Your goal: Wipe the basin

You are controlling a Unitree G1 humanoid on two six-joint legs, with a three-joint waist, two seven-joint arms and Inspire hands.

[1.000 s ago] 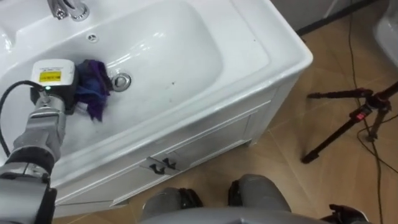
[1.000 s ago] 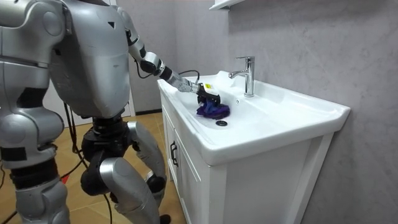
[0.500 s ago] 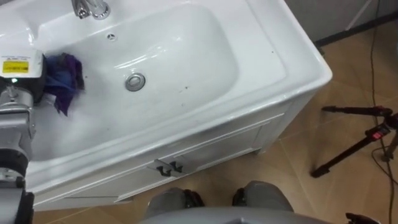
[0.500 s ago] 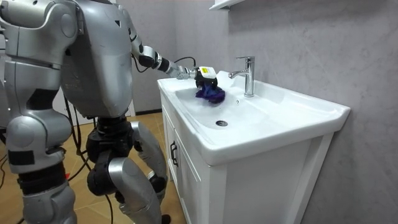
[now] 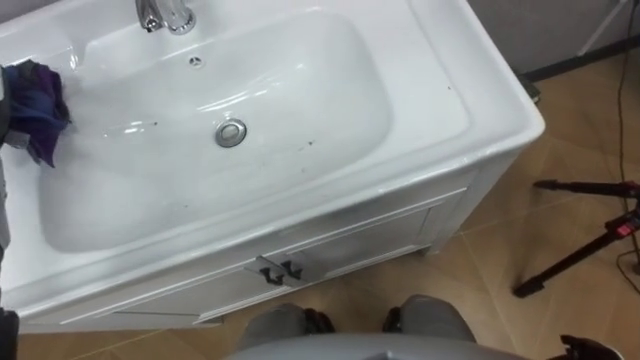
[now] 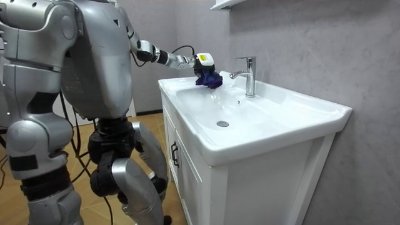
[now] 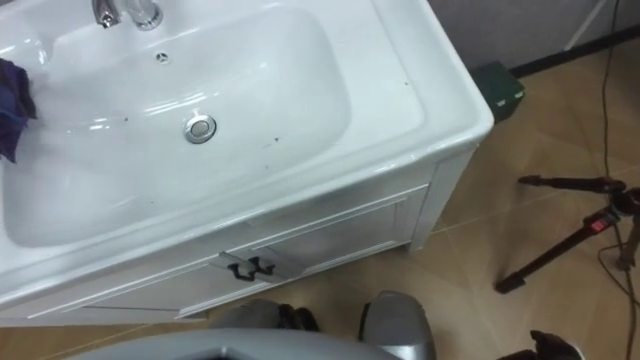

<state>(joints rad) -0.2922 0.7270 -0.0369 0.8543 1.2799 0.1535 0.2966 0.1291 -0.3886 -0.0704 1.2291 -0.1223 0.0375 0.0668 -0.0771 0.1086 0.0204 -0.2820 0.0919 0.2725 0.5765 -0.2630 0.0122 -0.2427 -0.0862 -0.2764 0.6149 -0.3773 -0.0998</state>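
Note:
A white basin [image 5: 300, 90] sits in a white cabinet, with a round drain [image 5: 231, 133] in the middle and a chrome tap [image 5: 165, 14] at the back. A purple cloth [image 5: 35, 95] hangs at the basin's left end, just over the rim. In the room view my left hand [image 6: 203, 60] is on top of the cloth [image 6: 208, 79], fingers curled on it, raised beside the tap [image 6: 249, 75]. I stand in front of the cabinet with my left arm stretched out over the basin's left end.
The cabinet has two dark door handles [image 5: 278, 271] below the basin's front edge. A black tripod [image 5: 590, 240] stands on the wooden floor to my right. A small dark green box [image 7: 497, 82] lies by the cabinet's right end.
My left hand has carried the cloth from beside the drain leftwards and up to the basin's left rim. The head camera has shifted a little to the left.

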